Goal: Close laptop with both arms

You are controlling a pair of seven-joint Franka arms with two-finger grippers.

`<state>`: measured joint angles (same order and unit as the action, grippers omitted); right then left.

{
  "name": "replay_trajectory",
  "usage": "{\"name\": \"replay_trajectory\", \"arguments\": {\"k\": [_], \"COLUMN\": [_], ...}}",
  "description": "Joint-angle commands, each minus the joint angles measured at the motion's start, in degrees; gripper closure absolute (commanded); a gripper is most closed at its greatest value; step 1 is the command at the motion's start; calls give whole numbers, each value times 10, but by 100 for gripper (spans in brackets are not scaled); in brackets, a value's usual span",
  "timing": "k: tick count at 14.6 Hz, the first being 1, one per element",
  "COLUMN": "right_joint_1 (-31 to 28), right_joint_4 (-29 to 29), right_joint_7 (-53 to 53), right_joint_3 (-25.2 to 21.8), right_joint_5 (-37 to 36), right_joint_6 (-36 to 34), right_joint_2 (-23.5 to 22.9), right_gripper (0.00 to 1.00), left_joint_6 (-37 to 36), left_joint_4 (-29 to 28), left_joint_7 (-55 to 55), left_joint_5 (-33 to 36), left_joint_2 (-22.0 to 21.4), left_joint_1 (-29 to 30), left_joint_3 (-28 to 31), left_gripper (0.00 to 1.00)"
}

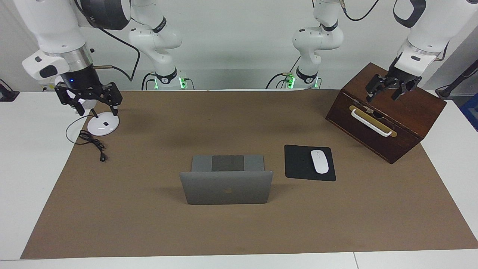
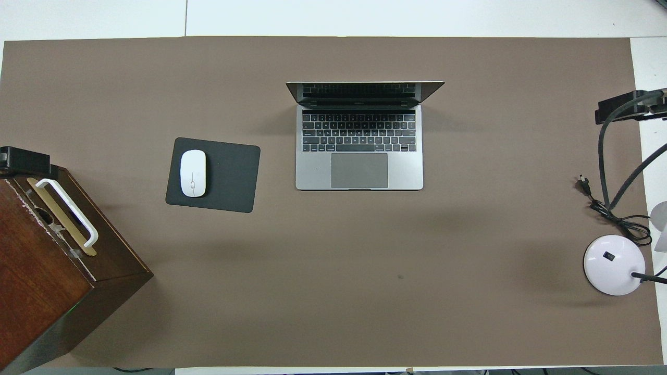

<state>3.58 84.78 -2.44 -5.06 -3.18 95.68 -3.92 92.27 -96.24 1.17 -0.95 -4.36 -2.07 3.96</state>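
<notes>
The silver-grey laptop (image 1: 226, 191) stands open in the middle of the brown mat, its lid upright and its keyboard facing the robots. The overhead view shows its keyboard and trackpad (image 2: 359, 151). My left gripper (image 1: 384, 92) hangs open and empty over the wooden box at the left arm's end of the table. My right gripper (image 1: 96, 107) hangs open and empty high over the mat's edge at the right arm's end. Both grippers are well away from the laptop.
A black mouse pad (image 1: 298, 164) with a white mouse (image 1: 319, 161) lies beside the laptop toward the left arm's end. A dark wooden box (image 1: 410, 119) with a white handle stands there. A white desk lamp base (image 1: 102, 126) and its black cord (image 1: 93, 144) sit at the right arm's end.
</notes>
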Motion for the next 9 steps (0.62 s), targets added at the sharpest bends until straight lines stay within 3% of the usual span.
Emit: {"name": "replay_trajectory", "arguments": {"k": [1,9], "right_joint_1": [-6,-5], "right_joint_4": [-9,-9], "right_joint_7": [9,10], "right_joint_3": [2,2], "right_joint_5": [5,6], "right_joint_6": [1,2], "right_joint_2": [-6,-6], "right_gripper": [0,0], "left_joint_6": [5,9], "left_joint_4": [-7,-11], "left_joint_7": [2,2], "left_joint_5": [9,8], "left_joint_2": [-10,-13], "left_joint_1": [9,11], "left_joint_3": [-4,-4], "left_gripper": [0,0]}}
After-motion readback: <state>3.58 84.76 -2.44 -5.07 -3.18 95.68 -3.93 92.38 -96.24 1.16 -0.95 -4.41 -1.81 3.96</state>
